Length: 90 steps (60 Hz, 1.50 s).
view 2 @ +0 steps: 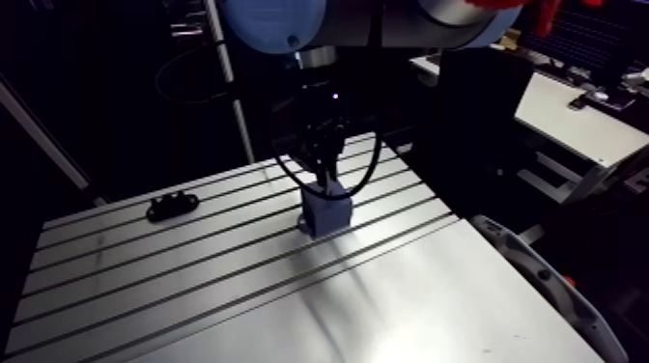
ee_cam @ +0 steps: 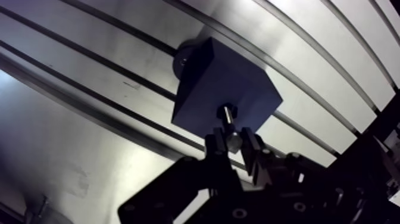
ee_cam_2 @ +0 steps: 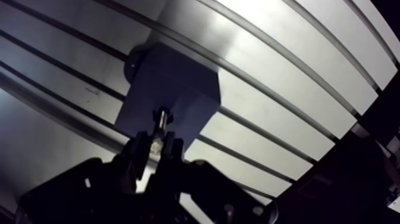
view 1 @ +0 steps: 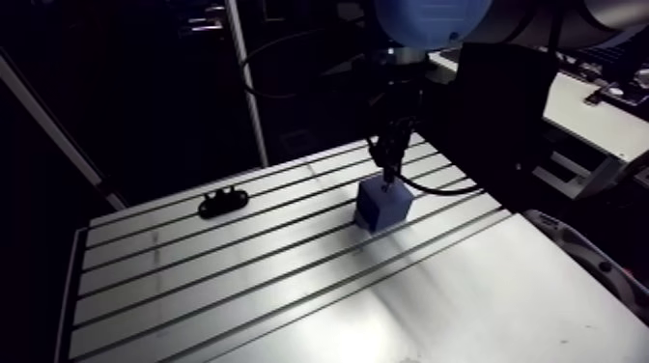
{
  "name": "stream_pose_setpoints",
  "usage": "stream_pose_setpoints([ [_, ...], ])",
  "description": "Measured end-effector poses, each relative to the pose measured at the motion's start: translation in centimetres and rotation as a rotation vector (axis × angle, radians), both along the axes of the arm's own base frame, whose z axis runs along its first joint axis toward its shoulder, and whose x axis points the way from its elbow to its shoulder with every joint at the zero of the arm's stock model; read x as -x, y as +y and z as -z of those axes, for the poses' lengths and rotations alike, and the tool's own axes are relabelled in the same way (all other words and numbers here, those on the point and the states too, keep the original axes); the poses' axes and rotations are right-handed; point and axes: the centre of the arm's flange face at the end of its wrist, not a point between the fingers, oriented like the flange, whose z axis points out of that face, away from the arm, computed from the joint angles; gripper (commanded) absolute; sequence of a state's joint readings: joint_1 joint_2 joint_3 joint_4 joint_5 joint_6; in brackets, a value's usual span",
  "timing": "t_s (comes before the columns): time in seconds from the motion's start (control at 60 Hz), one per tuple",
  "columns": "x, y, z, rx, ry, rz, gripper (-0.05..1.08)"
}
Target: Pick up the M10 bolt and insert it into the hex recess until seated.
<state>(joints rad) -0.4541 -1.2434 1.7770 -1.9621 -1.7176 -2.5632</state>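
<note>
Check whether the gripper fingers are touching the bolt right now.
Touching. The wrist view shows the gripper clamped on the bolt: its fingers press the head from both sides, no gap, over the blue block.

I read this as a robotics lab or workshop cell. My feeds show bare hardware. The work surface is a machine-shop aluminium table (view 1: 290,290), its top cut by long parallel slots from edge to edge. An industrial arm with a light-blue joint cap (view 1: 425,21) comes down over it from 12 o'clock in the arm view. A plain blue block (view 1: 383,205) stands on the slotted top. A small black bracket (view 1: 223,202) lies at the block's 9 o'clock, well apart from it. In the wrist view my end effector (ee_cam: 233,146) pinches a metal bolt (ee_cam: 229,122) by its head, with the shaft pointing at the block's top face.
</note>
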Motion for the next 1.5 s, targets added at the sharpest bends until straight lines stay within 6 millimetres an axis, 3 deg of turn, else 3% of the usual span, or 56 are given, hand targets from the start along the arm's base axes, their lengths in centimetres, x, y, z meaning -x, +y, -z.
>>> stream_pose_setpoints([
  [1.5, 0.07, -0.03, -0.27, -0.002, 0.005, -0.001, 1.02],
])
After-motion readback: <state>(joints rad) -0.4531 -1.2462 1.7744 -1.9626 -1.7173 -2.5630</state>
